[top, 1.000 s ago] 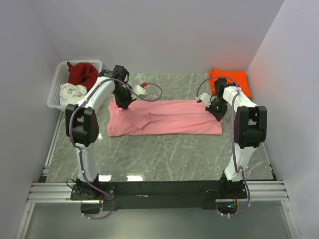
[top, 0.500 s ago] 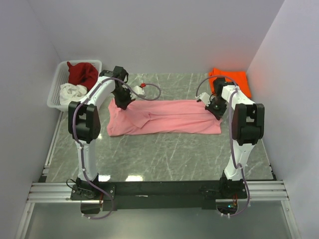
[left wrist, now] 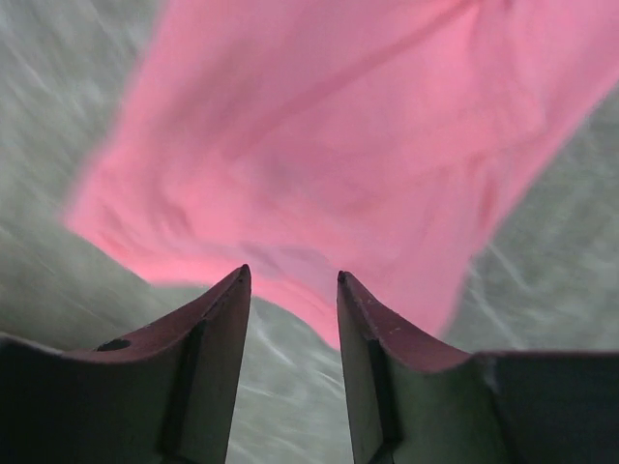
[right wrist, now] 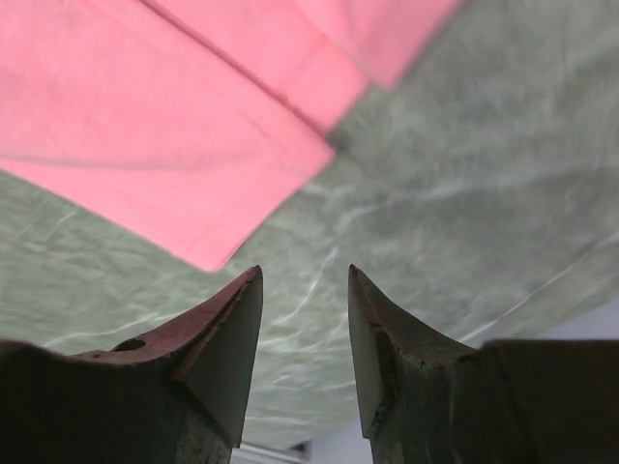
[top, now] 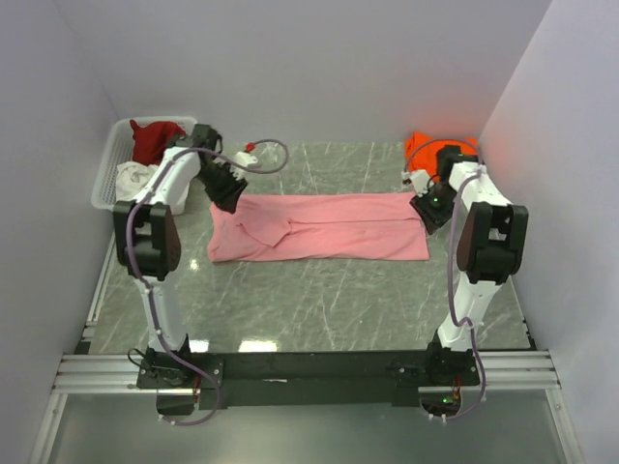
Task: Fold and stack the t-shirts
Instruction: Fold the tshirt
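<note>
Lying flat on the counter (top: 319, 300), the pink t-shirt (top: 319, 227) looks soft, limp and lightweight, best pinched at its end corners, where left hand (left wrist: 290, 275) and right hand (right wrist: 305, 271) hover released, empty.

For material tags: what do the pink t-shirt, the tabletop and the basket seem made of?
Pink t-shirt: soft matte cloth, creased and folded. Tabletop: grey-green marble look, white veins, glossy glare; perhaps printed laminate. Basket: white lattice walls, probably plastic.
</note>
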{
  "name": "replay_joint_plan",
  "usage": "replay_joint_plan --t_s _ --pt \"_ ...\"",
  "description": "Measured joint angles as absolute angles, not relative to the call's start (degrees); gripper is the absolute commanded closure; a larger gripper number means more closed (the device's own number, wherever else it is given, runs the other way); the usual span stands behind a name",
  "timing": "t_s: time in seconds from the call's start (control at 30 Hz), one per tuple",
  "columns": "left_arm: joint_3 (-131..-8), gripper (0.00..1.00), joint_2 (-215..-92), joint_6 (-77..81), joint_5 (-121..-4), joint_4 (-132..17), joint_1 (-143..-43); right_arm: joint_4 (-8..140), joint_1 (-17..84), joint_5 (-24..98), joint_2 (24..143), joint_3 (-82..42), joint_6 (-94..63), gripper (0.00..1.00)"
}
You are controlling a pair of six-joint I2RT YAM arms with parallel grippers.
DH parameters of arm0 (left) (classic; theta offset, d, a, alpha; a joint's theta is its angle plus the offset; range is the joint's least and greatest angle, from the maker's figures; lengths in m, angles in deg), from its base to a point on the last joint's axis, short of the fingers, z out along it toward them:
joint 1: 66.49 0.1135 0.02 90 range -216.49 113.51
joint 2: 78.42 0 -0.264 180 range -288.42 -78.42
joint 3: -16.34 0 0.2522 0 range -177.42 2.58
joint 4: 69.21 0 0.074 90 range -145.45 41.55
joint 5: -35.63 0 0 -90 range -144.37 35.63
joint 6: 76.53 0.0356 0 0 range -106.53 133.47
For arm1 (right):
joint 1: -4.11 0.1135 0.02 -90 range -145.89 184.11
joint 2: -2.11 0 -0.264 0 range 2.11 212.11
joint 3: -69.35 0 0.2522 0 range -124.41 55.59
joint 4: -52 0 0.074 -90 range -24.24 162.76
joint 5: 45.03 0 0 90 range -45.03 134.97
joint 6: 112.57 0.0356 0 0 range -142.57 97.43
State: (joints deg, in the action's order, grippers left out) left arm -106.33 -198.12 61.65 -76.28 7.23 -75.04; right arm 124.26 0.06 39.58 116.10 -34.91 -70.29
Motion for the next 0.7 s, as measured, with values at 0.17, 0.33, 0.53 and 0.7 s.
replay_joint_plan --t_s 0.17,0.33,0.53,0.7 --pt "-93.45 0.50 -190.21 52.60 -80.74 6.70 -69.03 127.95 -4.71 34.78 113.70 -35.04 -62.86 0.53" --pt "-87.46 0.45 -188.94 46.68 -84.10 6.86 -65.78 129.11 -6.39 31.32 113.11 -30.97 -57.09 0.53" --pt "-84.99 0.44 -189.71 43.92 -86.72 8.08 -63.96 129.35 -6.26 29.51 113.59 -27.72 -52.83 0.52" --pt "-82.63 0.44 -189.93 43.07 -87.99 8.08 -63.90 128.78 -6.26 28.87 116.02 -27.34 -50.64 0.52"
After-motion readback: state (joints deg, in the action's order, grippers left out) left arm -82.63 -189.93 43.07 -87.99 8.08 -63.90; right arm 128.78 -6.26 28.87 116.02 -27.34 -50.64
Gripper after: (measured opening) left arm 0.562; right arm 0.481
